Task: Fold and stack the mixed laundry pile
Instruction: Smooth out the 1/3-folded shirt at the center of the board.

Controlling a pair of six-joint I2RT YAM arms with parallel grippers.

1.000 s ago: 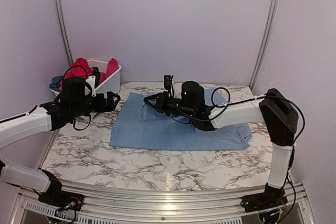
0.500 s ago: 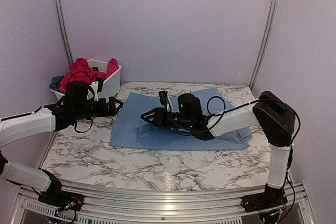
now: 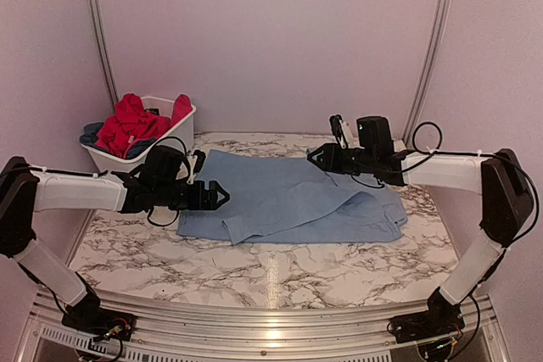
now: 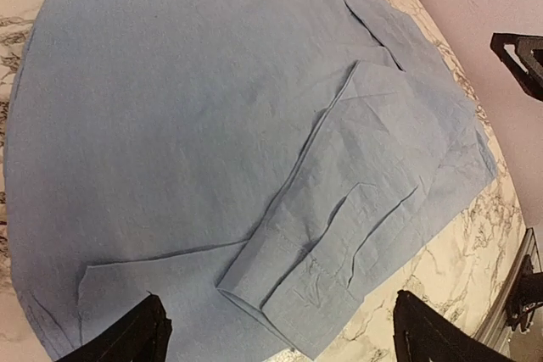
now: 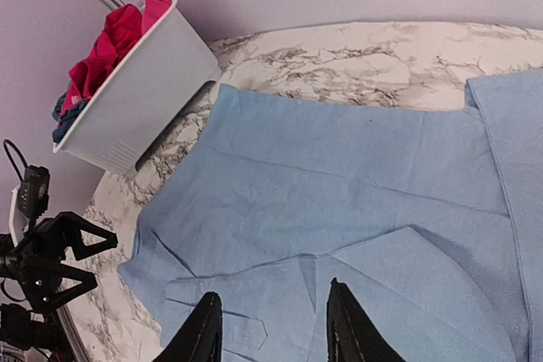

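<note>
The large light blue shirt lies spread flat on the marble table, one sleeve folded across its body with the cuff near the front edge. My left gripper hovers open over the shirt's left part, its fingers wide apart with nothing between them. My right gripper is open above the shirt's back right part, and its fingers hold nothing. The other pile garments, red ones and a dark blue one, sit in the basket.
The white plastic basket stands at the back left corner of the table, against the wall. Bare marble runs along the front, before the metal rail. The left gripper shows at the lower left of the right wrist view.
My right gripper opened, let go of the sleeve and drew back from the shirt's middle to the back right. My left arm swung right, over the shirt's left edge.
</note>
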